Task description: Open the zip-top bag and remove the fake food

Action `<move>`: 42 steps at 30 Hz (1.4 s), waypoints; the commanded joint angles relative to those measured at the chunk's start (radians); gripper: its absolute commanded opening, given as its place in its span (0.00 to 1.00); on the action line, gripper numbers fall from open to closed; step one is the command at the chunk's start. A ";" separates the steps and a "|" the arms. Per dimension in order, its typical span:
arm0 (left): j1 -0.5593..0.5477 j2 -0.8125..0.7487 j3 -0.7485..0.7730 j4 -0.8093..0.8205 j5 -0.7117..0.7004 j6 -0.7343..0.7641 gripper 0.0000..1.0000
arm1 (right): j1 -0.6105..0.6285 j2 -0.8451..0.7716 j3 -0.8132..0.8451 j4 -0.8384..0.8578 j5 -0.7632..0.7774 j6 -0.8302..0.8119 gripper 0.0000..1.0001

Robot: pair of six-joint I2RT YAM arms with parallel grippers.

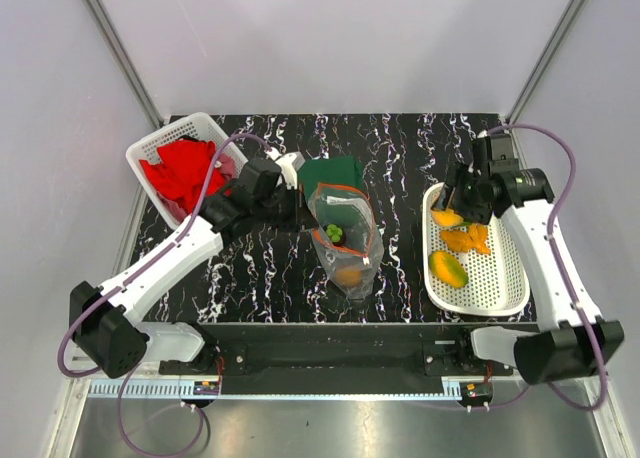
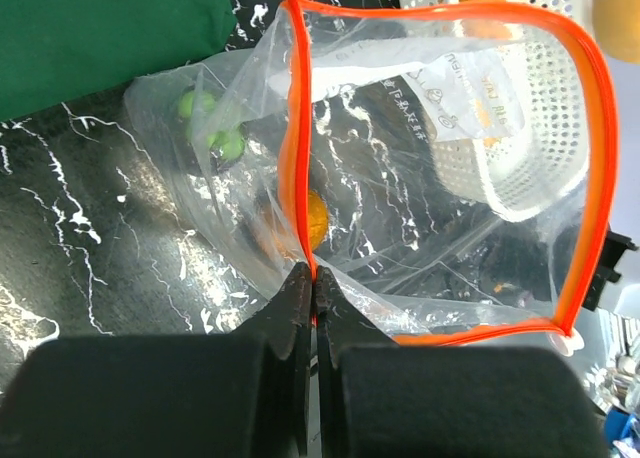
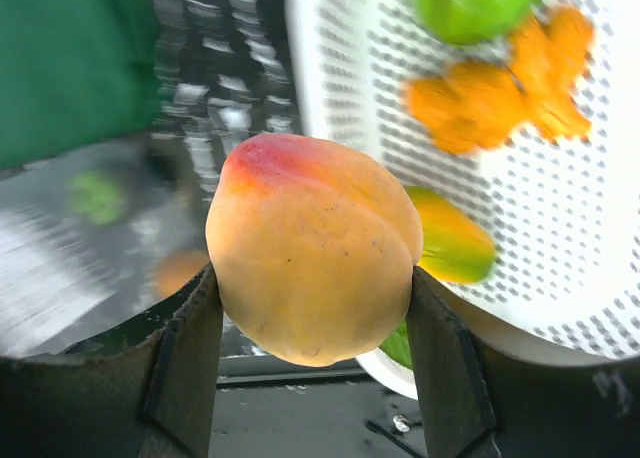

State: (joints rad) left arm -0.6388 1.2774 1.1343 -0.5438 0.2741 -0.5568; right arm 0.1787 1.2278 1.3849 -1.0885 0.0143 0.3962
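Zip-top bag [image 1: 345,233]: lies in the middle of the black marbled table [image 1: 250,268], its far end overlapping the near edge of the dark green cloth [image 1: 335,171] in the top view. Gapes open, with the orange-red zip strip [image 2: 296,128] spread into a wide loop. Holds part of the fake food [image 1: 340,253] inside: green pieces [image 2: 205,118] towards the middle and a round orange one [image 2: 314,218] lower down.

Left gripper [image 2: 312,278]: clamps tight on the zip strip at the side of the mouth nearest it, fingers pressed together with only the plastic between them.

Right gripper [image 3: 312,308]: grasps a peach [image 3: 315,243], orange-yellow with a red blush, one finger against each flank. Hangs over the far left corner of the white tray [image 1: 505,293] on the right of the table.

In the tray: orange carrot-like pieces [image 1: 468,240] and, nearer the arms, a green-and-yellow fruit [image 1: 449,269].

At far left: a white basket [image 1: 150,153] holding a red cloth [image 1: 185,173].
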 commanded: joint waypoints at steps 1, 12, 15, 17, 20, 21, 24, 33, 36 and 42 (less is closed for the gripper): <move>0.021 -0.021 0.041 0.025 0.071 0.014 0.00 | -0.123 0.097 -0.102 0.018 0.010 -0.086 0.10; 0.022 0.025 0.065 0.031 0.152 0.041 0.00 | -0.173 0.286 -0.152 0.101 -0.028 -0.109 0.64; 0.022 0.030 0.065 0.039 0.163 0.040 0.00 | -0.173 0.268 -0.142 0.072 -0.034 -0.123 0.79; 0.022 0.030 0.065 0.053 0.166 0.031 0.00 | -0.173 0.218 -0.142 0.052 -0.056 -0.125 0.86; 0.022 0.033 0.065 0.074 0.178 0.011 0.00 | -0.173 0.152 -0.130 0.004 -0.083 -0.125 0.89; 0.022 0.033 0.062 0.079 0.183 0.005 0.00 | -0.174 0.138 -0.123 -0.016 -0.094 -0.129 0.89; 0.022 0.033 0.055 0.099 0.191 -0.017 0.00 | -0.115 0.070 -0.066 -0.074 -0.170 -0.142 0.87; 0.021 0.023 0.030 0.123 0.183 -0.046 0.00 | 0.397 0.130 0.310 -0.171 -0.130 0.036 0.64; 0.019 0.023 0.025 0.131 0.183 -0.061 0.00 | 0.464 0.203 0.416 -0.171 -0.122 0.050 0.54; 0.014 0.028 0.045 0.137 0.174 -0.075 0.00 | 0.548 0.366 0.444 -0.111 -0.191 0.047 0.49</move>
State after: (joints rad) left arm -0.6205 1.3102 1.1568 -0.4667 0.4328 -0.6151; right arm 0.6926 1.5021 1.8290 -1.2205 -0.1326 0.4171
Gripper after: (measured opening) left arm 0.012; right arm 0.508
